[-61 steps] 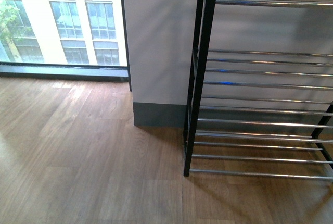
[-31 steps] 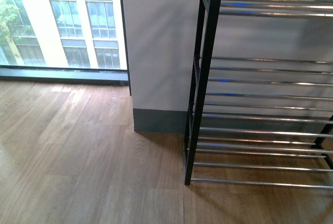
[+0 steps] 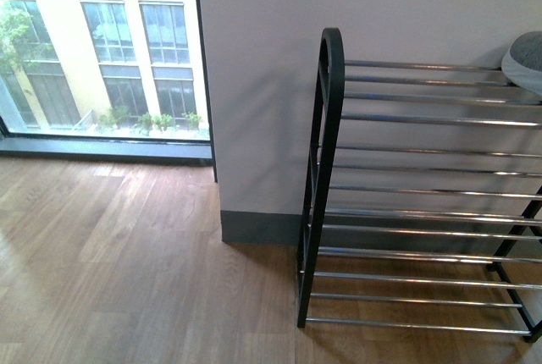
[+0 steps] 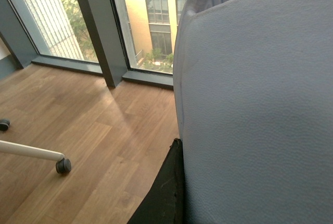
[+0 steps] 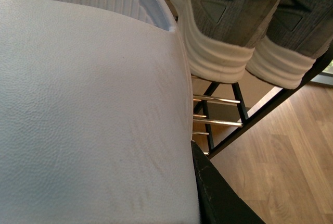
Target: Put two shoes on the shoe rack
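The shoe rack (image 3: 326, 178) stands against the wall at the right of the front view, a black frame with silver bars. A grey shoe (image 3: 525, 61) shows partly on its top tier at the right edge. Neither arm appears there. In the right wrist view two grey shoes sit side by side on the rack (image 5: 250, 117), heels showing: one shoe (image 5: 223, 21) and the other (image 5: 291, 36), with thick white soles. My right gripper (image 5: 190, 148) is shut on a white shoe, apart from them. My left gripper (image 4: 179, 148) is shut on a white shoe, over the wooden floor.
A grey wall with a dark skirting (image 3: 258, 227) stands left of the rack, and a floor-length window (image 3: 102, 51) beyond it. Wooden floor (image 3: 127, 271) fills the left. A white chair leg with a caster (image 4: 63, 165) shows in the left wrist view.
The front view has shifted so the rack sits lower in the picture. Its rounded top and the grey shoe on the top tier have come into sight.
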Robot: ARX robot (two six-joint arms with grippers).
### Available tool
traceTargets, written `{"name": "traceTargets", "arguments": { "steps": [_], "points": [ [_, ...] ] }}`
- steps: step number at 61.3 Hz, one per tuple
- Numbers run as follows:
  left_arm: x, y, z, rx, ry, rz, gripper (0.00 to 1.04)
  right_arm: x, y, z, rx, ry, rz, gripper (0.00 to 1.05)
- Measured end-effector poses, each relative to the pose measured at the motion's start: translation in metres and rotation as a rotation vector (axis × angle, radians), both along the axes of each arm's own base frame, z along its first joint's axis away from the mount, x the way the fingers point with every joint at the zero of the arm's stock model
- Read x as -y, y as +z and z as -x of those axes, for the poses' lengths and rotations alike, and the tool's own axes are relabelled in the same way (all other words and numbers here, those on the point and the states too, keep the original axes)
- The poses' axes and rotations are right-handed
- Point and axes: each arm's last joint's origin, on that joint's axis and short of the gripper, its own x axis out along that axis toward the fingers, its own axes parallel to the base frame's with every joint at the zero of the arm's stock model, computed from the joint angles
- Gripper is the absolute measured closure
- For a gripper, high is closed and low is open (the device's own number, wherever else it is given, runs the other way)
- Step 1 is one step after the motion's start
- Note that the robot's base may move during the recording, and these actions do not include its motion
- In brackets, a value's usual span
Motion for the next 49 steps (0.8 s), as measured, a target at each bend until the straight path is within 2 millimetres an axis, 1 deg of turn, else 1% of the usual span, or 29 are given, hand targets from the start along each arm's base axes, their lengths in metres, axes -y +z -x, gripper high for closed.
{"name": "traceTargets", "arguments": {
  "steps": [49],
  "points": [
    [0.0,0.0001,0.0,0.0,0.0,0.0,1.03,0.0,0.0005,0.0,0.003,-0.001,-0.001,1.03]
  ]
}}
